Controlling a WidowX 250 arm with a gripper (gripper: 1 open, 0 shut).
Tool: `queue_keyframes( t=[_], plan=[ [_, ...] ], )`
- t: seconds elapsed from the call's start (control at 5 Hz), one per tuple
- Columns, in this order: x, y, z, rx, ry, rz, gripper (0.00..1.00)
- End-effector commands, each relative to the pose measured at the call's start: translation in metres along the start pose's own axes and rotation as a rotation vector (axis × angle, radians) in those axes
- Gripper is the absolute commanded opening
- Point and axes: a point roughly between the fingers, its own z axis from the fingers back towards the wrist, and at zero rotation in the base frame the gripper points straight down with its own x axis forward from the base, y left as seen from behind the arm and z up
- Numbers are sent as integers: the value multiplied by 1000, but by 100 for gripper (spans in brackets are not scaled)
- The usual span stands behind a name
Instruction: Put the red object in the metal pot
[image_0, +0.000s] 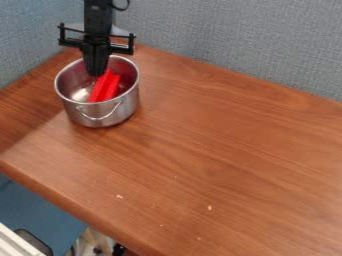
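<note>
The metal pot (80, 108) stands at the back left of the wooden table, shiny and round, its wire handle hanging down the front. The red object (116, 84) lies inside it, leaning from the pot's floor up toward the right rim. My gripper (96, 66) hangs straight down over the pot's back half, dark and narrow, with its jaws together. Its tips are inside the pot, below the rim, at the block's left side; I cannot tell whether they touch it.
The brown wooden table (227, 140) stretches right and forward from the pot. A blue-grey wall runs close behind the pot and the arm. The table's front edge drops off at the lower left.
</note>
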Motion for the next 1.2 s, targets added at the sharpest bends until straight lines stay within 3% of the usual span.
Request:
queue_keyframes(
  t=[0.0, 0.2, 0.4, 1.0],
  plan=[
    [4, 10, 45, -9, -119, 31, 0],
    [4, 4, 63, -20, -131, 19, 0],
    [3, 0, 63, -15, -127, 13, 100],
    [0, -5, 65, -12, -122, 3, 100]
  ],
)
